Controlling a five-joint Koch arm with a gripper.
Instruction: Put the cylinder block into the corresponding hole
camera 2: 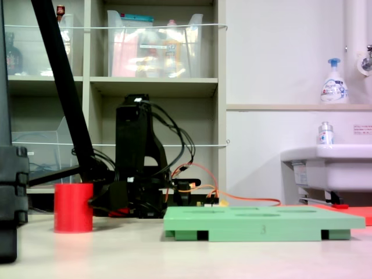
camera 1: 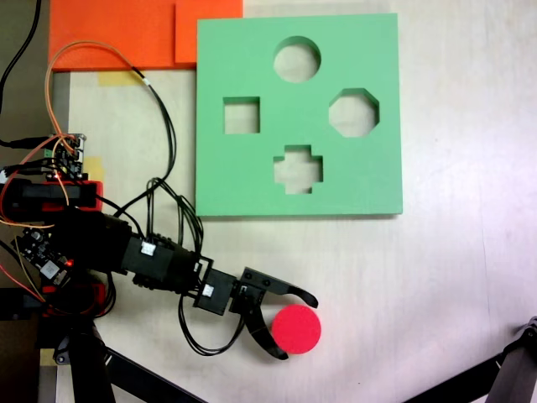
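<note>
Cylinder block (camera 1: 299, 328) stood upright on the surface (camera 1: 453, 277) near its bottom edge in the first exterior view, well apart from the green board (camera 1: 252, 176). Gripper (camera 1: 295, 323) lay low beside it, jaws apart and set around the block's left side, one finger above, one below; contact could not be told. Round hole (camera 1: 297, 60) sat by the board's far edge, open. In the second exterior view the block (camera 2: 73, 207) stood left of the board (camera 2: 261, 224).
</note>
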